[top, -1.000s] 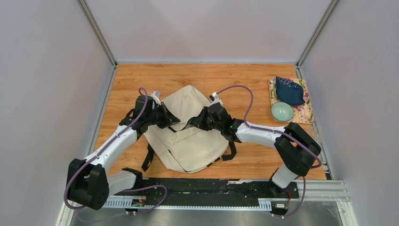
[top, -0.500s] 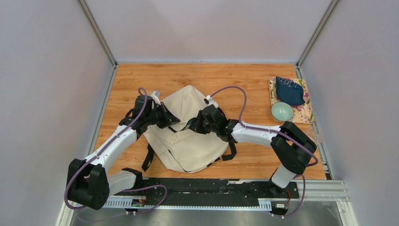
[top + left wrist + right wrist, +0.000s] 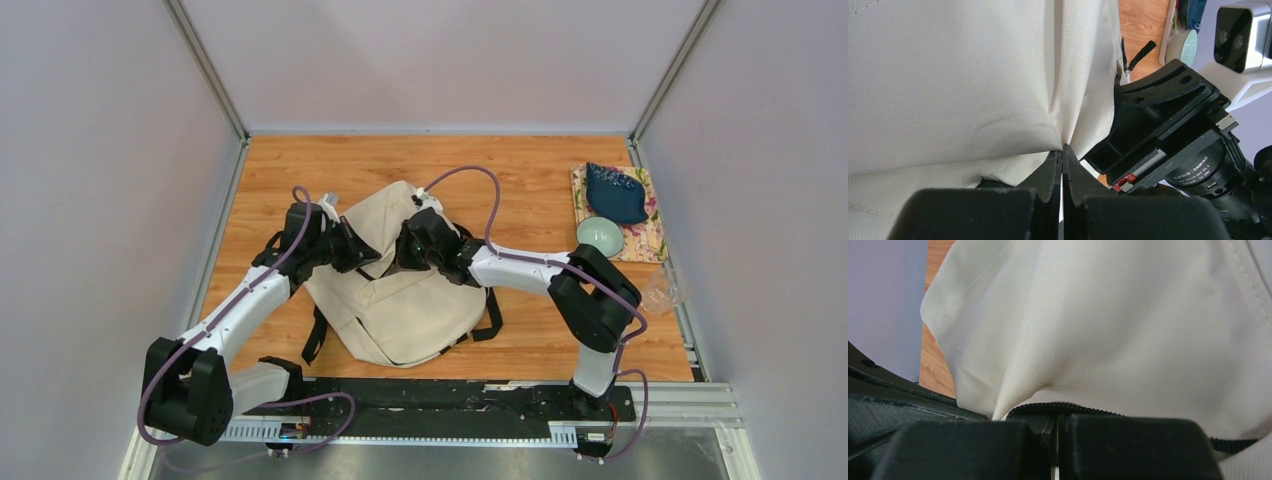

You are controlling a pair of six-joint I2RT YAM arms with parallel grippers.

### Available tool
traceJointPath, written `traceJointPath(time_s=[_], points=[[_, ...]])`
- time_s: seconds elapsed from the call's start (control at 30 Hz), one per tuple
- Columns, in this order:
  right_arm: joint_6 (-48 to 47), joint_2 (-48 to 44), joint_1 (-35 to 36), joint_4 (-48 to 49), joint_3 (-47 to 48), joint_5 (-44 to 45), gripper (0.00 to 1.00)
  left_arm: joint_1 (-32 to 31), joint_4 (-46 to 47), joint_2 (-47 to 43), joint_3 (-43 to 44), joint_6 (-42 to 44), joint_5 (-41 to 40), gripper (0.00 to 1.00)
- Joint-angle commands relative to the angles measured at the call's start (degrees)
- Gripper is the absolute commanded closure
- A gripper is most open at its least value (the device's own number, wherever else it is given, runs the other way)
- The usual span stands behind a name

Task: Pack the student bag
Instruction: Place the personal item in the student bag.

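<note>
Centre of the frame, flat on the table (image 3: 270, 170): the student bag (image 3: 400, 305), gripped from both sides. At centre-left, left tool (image 3: 352, 250) shut tight on a pinched-up fold of cream canvas (not a sliver of gap between the jaws in the left wrist view). Just to the right, right tool (image 3: 408, 250) clamped flat on the fabric right at the black zipper (image 3: 1068, 409), likewise no gap showing.

Looks like opening up the mouth of the main compartment, so early days for the packing. To do it well:

- Draw the two grips apart and slightly upward, evenly, along the zipper line rather than across it.
- Go gently; easy to lose thin canvas from a shallow pinch.
- Brace one side against any sliding of the bag across the wood.

Nothing to load in either grip yet. Over at the right edge of the frame, a pale bowl (image 3: 599, 237) and a dark blue pouch (image 3: 615, 193) on a patterned mat (image 3: 650, 240), well apart from the bag.
</note>
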Motion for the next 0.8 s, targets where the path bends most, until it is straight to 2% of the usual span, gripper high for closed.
traceJointPath(time_s=[0.0,0.13,0.2,0.4,0.5,0.53,0.63,0.7,0.77], points=[[-4.1,2.4,-2.3,3.3,5.9,0.8,0.99,0.1,-0.1,-2.0,-0.7,0.3,2.5,1.00],[-4.8,-1.0,-2.8,4.1,2.6,-0.5,0.97,0.1,0.0,-2.1,-1.2,0.3,2.1,1.00],[-4.5,-4.0,-2.8,6.3,-2.4,-1.2,0.95,0.2,0.3,-1.9,-1.7,0.2,2.2,1.00],[-2.8,-15.9,-2.8,7.9,-12.9,-4.4,0.80,0.4,0.9,-0.8,-1.8,0.7,2.7,0.98],[-2.8,-21.7,-2.8,6.1,-16.7,-3.5,0.73,0.4,1.1,0.1,-1.8,1.2,3.1,0.85],[-2.7,-23.0,-2.8,5.5,-17.8,-3.1,0.73,0.4,1.2,0.7,-1.8,1.6,3.4,0.72],[-3.0,-28.0,-2.8,3.5,-18.8,0.4,0.72,0.4,-1.1,3.0,-0.9,3.8,3.7,0.48],[-3.7,-29.6,-2.8,2.0,-18.5,1.4,0.71,0.4,-4.3,4.4,-0.2,6.3,4.1,0.45],[-5.0,-30.1,-2.8,0.4,-16.2,1.8,0.70,0.4,-5.1,4.0,-0.4,7.2,3.7,0.39]])
